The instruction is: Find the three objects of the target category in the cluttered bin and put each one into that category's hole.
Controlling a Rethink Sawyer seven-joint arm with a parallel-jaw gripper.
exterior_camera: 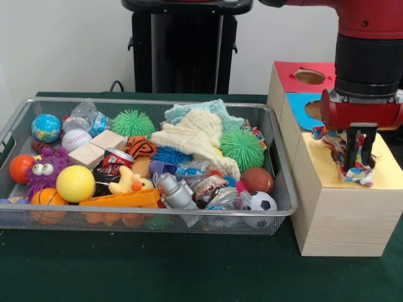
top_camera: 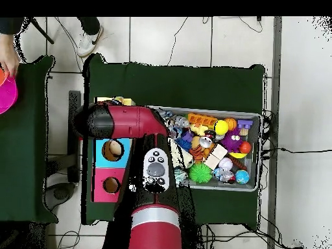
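My gripper hangs over the yellow paper top of the pale wooden box, right of the wire mesh bin. It is shut on a floppy piece with a red, blue, yellow and white pattern, which dangles onto the yellow top. The hole is hidden under the piece and the gripper. Another patterned piece seems to lie at the bin's far right, beside a green spiky ball. In the overhead view the arm covers the gripper; the bin shows to its right.
The blue-topped box and the red-topped box stand behind the yellow one, each with a round hole. The bin is crowded with balls, foil packets, a cream cloth and a rubber duck. A person's hand and a shoe show in the overhead view.
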